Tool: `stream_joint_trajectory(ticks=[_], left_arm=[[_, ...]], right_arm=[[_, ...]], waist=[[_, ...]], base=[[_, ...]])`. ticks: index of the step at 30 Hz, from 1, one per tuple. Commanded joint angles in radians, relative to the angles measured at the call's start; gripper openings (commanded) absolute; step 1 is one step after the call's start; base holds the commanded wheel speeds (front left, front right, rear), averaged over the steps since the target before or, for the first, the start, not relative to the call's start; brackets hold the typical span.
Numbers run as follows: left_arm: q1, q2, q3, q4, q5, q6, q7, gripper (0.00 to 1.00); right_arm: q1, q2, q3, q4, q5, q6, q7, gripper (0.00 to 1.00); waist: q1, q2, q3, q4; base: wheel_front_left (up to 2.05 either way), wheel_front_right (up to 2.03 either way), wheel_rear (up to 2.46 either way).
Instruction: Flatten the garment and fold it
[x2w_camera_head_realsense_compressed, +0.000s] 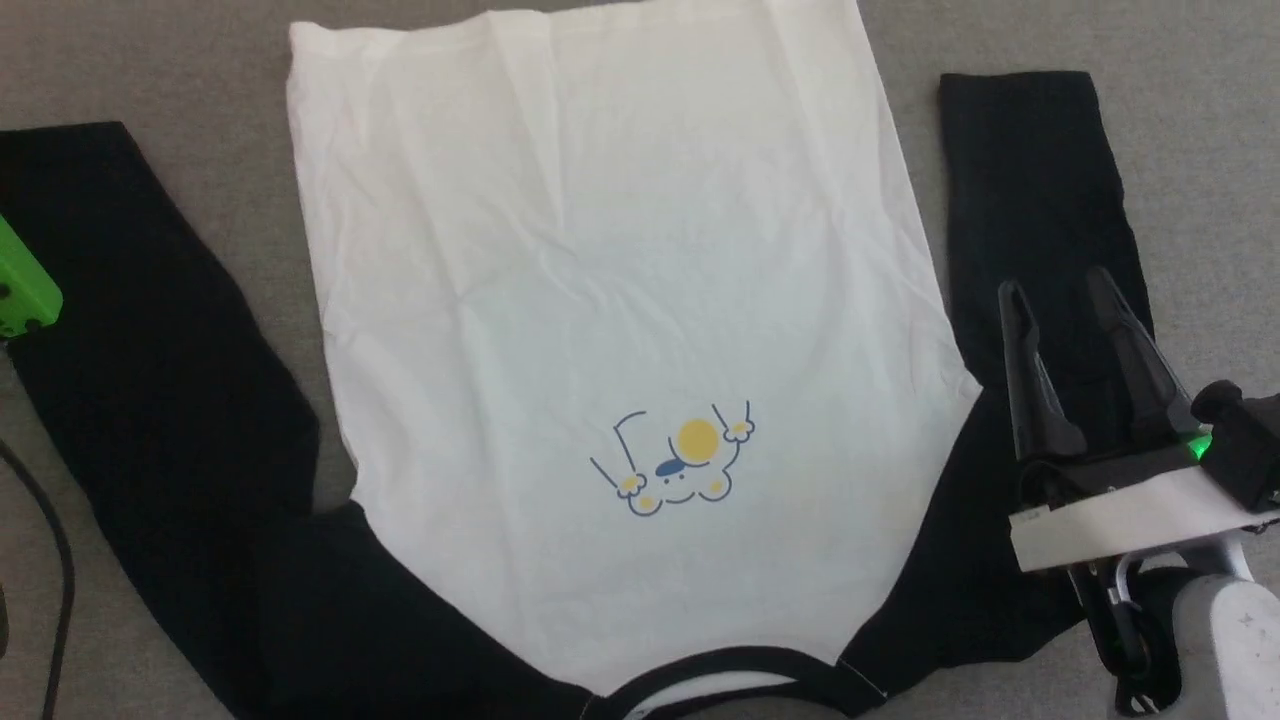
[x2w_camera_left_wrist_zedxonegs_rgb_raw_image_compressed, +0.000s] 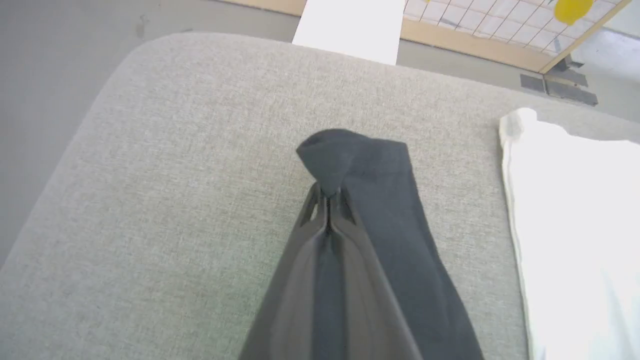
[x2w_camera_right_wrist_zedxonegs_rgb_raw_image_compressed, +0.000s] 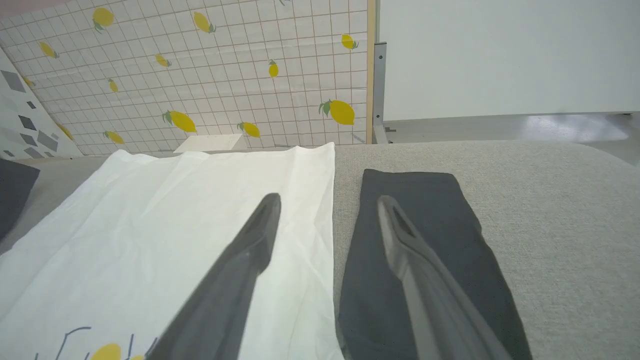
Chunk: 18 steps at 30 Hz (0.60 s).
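Garment (x2w_camera_head_realsense_compressed: 600, 250): spread chest up on grey cushion (x2w_camera_head_realsense_compressed: 1200, 150), neckband nearest, hem far, body mostly smooth with faint creases, black sleeves out to either side. Flattening judged about done; no fold made yet. Left gripper (x2w_camera_left_wrist_zedxonegs_rgb_raw_image_compressed: 327, 196): pinched tight on corner of left cuff (x2w_camera_left_wrist_zedxonegs_rgb_raw_image_compressed: 360, 160), cloth bunched at the tips. Right gripper (x2w_camera_head_realsense_compressed: 1055, 285): spread wide, holding nothing, poised over right sleeve (x2w_camera_head_realsense_compressed: 1030, 170). Left to do: sleeves in, then body folded.

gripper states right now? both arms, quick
Left gripper: closed on the T-shirt's black sleeve cuff.
Right gripper: open, holding nothing, over the other black sleeve.
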Motion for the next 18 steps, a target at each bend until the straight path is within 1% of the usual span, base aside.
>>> stream_joint_trajectory(ticks=[1,6,10,12,14,18], left_arm=[[0.018,-0.001,0.000,-0.022,0.012,-0.013,-0.021,0.00],[0.045,-0.003,-0.019,-0.139,0.016,-0.041,-0.049,0.00],[0.063,-0.019,-0.063,-0.274,0.011,-0.057,-0.024,0.00],[0.059,-0.027,-0.088,-0.325,0.001,-0.078,-0.013,0.00],[0.049,-0.045,-0.121,-0.368,-0.007,-0.094,-0.002,0.00],[0.023,-0.099,-0.206,-0.465,-0.006,-0.097,0.038,0.00]], right_arm=[[0.020,0.003,-0.006,0.000,-0.004,-0.002,0.005,1.00],[0.074,0.007,-0.033,-0.014,-0.012,-0.002,0.031,1.00],[0.115,0.014,-0.051,-0.034,-0.018,-0.002,0.054,1.00],[0.133,0.017,-0.059,-0.048,-0.020,-0.002,0.066,1.00],[0.145,0.020,-0.066,-0.058,-0.021,-0.002,0.075,1.00],[0.160,0.024,-0.070,-0.077,-0.025,-0.002,0.087,1.00]], waist=[[-0.0001,0.0072,-0.090,0.037],[-0.0001,0.0072,-0.174,0.066],[-0.0001,0.0072,-0.227,0.087],[-0.0001,0.0072,-0.247,0.096],[-0.0001,0.0072,-0.265,0.103],[-0.0001,0.0072,-0.287,0.108]], base=[[0.00,0.00,0.00],[0.00,0.00,0.00],[0.00,0.00,0.00],[0.00,0.00,0.00],[0.00,0.00,0.00],[0.00,0.00,0.00]])
